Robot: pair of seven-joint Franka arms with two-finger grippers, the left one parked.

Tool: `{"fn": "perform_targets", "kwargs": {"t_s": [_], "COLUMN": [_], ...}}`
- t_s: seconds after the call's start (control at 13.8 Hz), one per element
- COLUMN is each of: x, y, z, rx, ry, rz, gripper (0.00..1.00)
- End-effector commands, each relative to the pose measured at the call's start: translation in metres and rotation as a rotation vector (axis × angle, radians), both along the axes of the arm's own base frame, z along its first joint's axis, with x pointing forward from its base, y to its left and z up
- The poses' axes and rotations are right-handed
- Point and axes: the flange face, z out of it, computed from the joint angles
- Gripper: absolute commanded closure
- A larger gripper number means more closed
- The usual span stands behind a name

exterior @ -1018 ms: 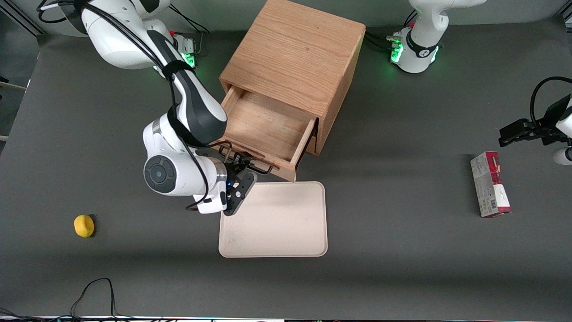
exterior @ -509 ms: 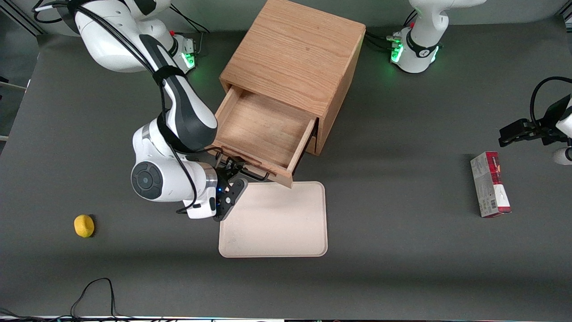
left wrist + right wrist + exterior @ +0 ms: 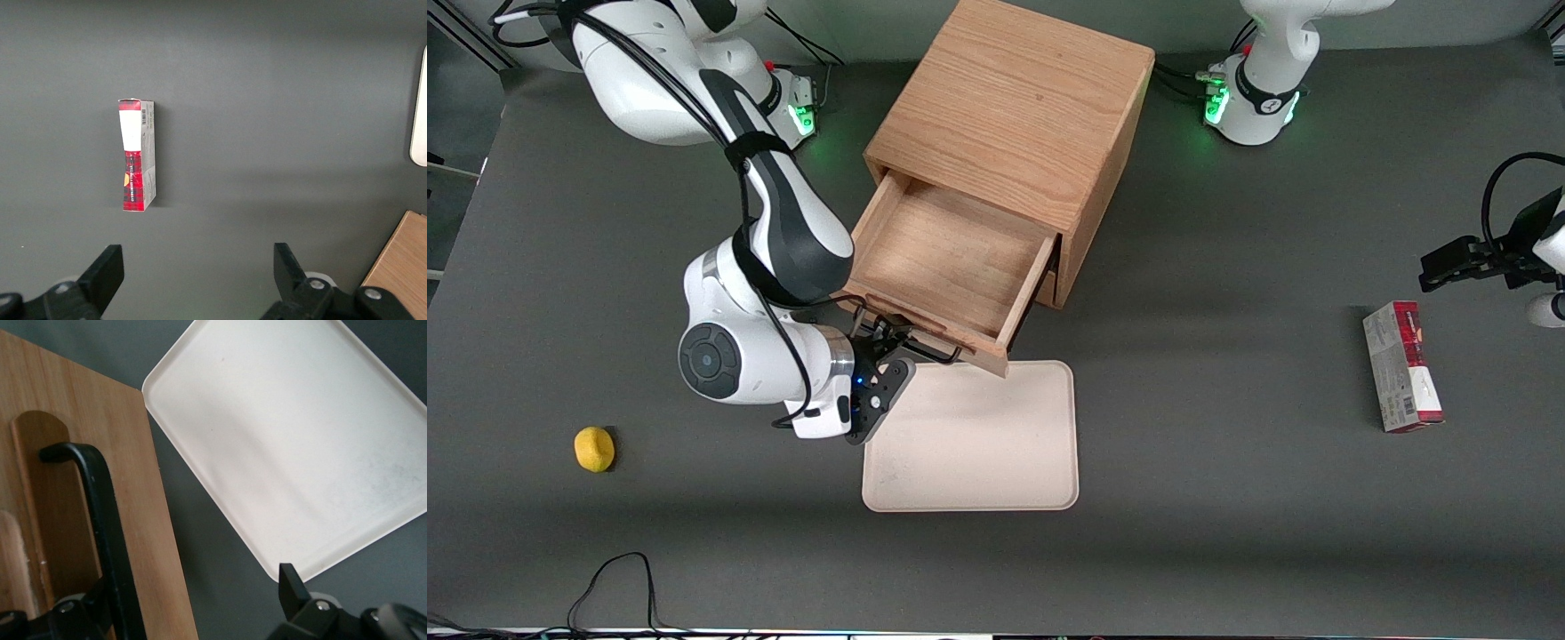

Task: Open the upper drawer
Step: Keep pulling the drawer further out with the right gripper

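The upper drawer (image 3: 951, 258) of the light-oak cabinet (image 3: 1018, 107) stands pulled far out, its inside bare. Its thin black wire handle (image 3: 925, 351) is on the front panel, nearer the front camera. My right gripper (image 3: 885, 356) is at that handle, open. In the right wrist view the drawer front (image 3: 153, 520) and the handle bar (image 3: 107, 513) show close up. The bar runs just inside one finger of the gripper (image 3: 193, 587), and the other finger (image 3: 290, 583) stands wide apart over the table. The lower drawer is hidden under the upper one.
A cream tray (image 3: 978, 436) lies flat just in front of the open drawer, also in the right wrist view (image 3: 293, 447). A yellow fruit (image 3: 594, 448) lies toward the working arm's end. A red-and-white box (image 3: 1401, 366) lies toward the parked arm's end.
My right arm and gripper have moved toward the working arm's end and a little nearer the front camera. The drawer front has come out slightly farther with them.
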Motion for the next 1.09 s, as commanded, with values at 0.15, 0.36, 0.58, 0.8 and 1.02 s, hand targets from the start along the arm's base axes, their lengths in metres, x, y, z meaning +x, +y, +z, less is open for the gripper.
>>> {"fn": "perform_targets", "kwargs": {"t_s": [0.15,0.36,0.58,0.8,1.02], "x": [0.013,0.021,0.023,0.03,0.034], "y": [-0.005,-0.012,-0.012,-0.017,-0.018], "z": [0.003,0.001,0.004,0.004,0.004], "rx": [0.035,0.045,0.053,0.06,0.075], "ry": [-0.012,-0.013,-0.02,-0.03,-0.033], "rz": [0.01,-0.006,-0.009,-0.021,-0.032], "gripper": [0.0,0.0,0.0,0.0,0.0]}}
